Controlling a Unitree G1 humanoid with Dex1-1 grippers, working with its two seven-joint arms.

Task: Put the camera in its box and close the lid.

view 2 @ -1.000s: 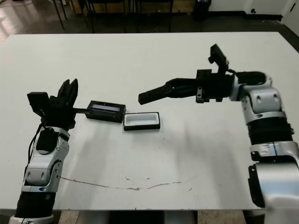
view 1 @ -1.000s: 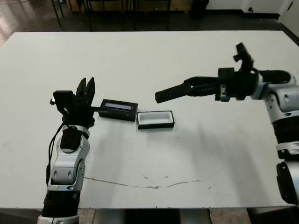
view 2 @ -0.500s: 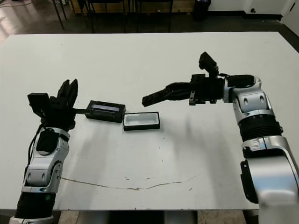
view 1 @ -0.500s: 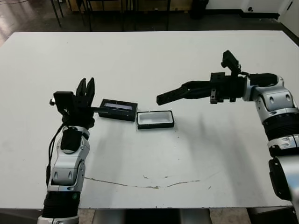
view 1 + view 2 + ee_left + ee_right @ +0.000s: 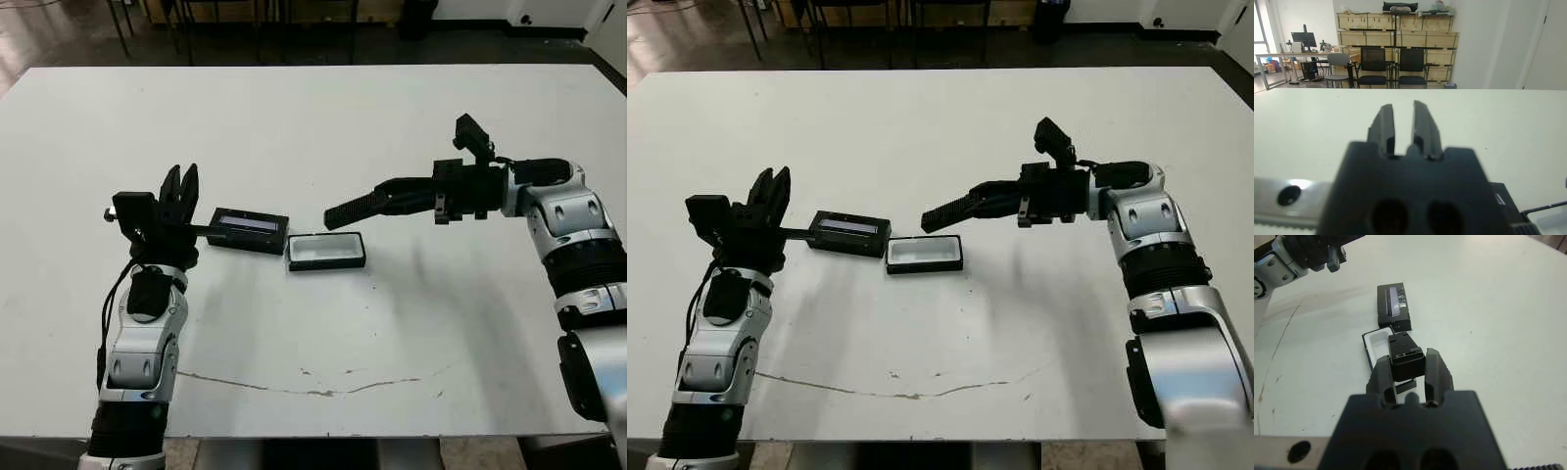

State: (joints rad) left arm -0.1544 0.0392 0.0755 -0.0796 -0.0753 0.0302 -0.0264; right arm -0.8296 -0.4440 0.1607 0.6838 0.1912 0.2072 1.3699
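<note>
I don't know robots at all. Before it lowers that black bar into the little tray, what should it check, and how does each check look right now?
1. Camera firmly held: ok, the right gripper is shut on it.
2. Box open with its white lining bare: ok.
3. Lid out of the way: ok, it lies flat beside the box.
4. Camera over the box: ok, it hangs above it.
5. Camera's long side matched to the box's: cannot tell.
6. Left gripper clear of the box: ok, raised off to the lid's side, holding nothing.

box partly hidden behind camera, lid perhaps cut off by gripper body
</note>
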